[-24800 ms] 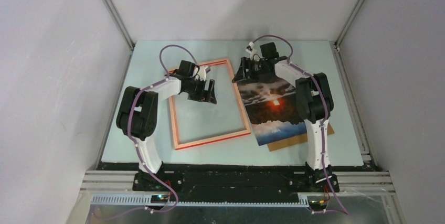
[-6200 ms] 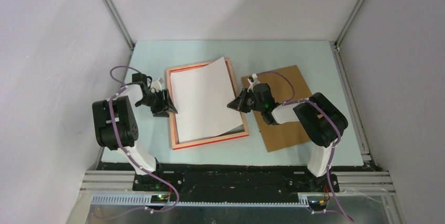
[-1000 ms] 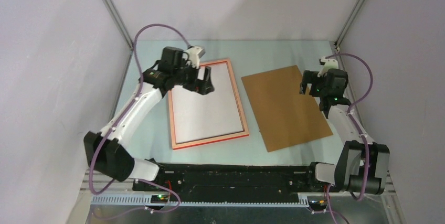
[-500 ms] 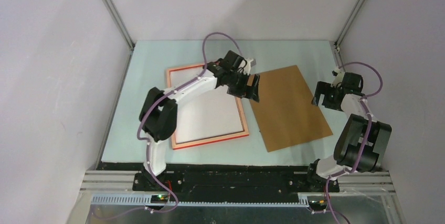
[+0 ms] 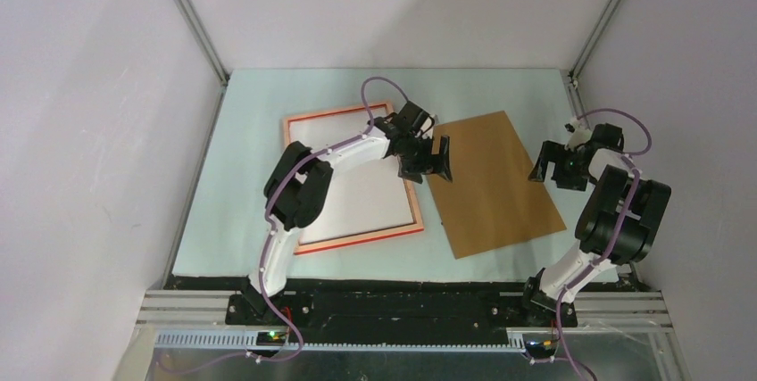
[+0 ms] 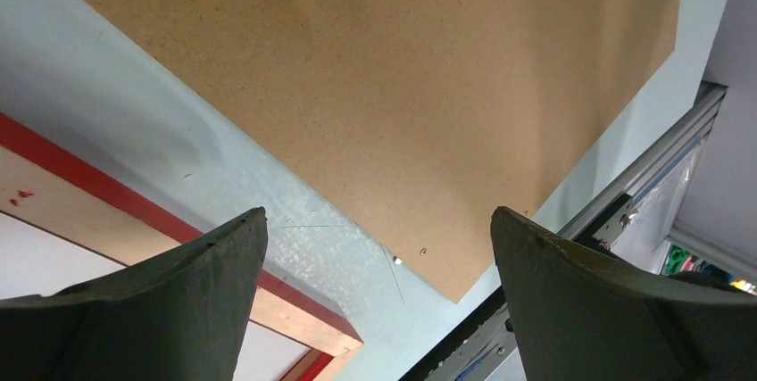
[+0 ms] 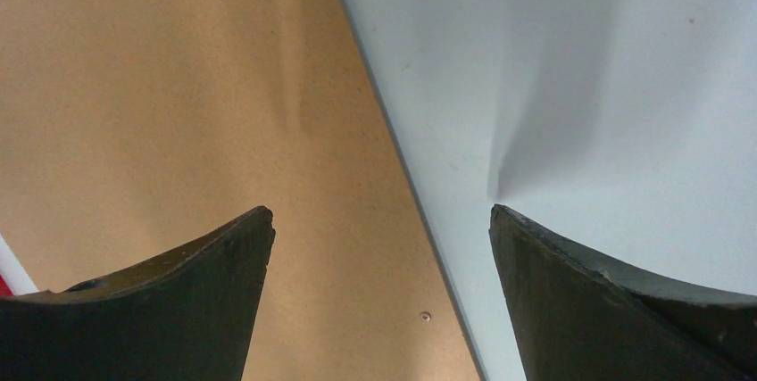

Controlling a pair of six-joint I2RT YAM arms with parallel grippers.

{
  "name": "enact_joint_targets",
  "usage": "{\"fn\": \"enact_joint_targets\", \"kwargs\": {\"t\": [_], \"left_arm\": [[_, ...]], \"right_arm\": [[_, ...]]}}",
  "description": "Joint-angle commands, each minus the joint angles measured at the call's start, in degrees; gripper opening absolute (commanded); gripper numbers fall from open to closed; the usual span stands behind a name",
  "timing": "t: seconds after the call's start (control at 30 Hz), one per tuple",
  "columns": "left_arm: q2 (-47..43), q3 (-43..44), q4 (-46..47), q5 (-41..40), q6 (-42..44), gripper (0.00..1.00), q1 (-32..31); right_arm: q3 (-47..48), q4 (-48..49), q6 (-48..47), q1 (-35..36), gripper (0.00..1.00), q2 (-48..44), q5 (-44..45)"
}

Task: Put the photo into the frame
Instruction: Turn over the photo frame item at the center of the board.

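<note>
My left gripper [image 5: 427, 160] hangs wide open above the gap between the frame [image 5: 332, 114] and the board [image 5: 491, 185]. My right gripper [image 5: 555, 167], fingers spread too, holds nothing at the board's right edge. The photo [image 5: 366, 202] lies inside the frame (white back up).

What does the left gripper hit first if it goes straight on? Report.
Probably the brown backing board, near its edge beside the frame; the open left gripper points down there. Depth is unclear: the table strip alongside could come first.
</note>
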Motion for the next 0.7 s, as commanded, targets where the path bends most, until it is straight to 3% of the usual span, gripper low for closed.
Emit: {"fn": "enact_joint_targets", "kwargs": {"t": [0.0, 0.67], "left_arm": [[0.1, 0.4, 1.5, -2.9, -4.0, 1.00, -1.2], [5.6, 0.3, 1.6, -2.6, -5.8, 1.00, -4.0]], "right_arm": [[4.2, -0.5, -0.9, 0.2, 0.94, 2.6, -4.1], [11.9, -5.2, 1.1, 5.7, 0.92, 10.6, -3.4]]}}
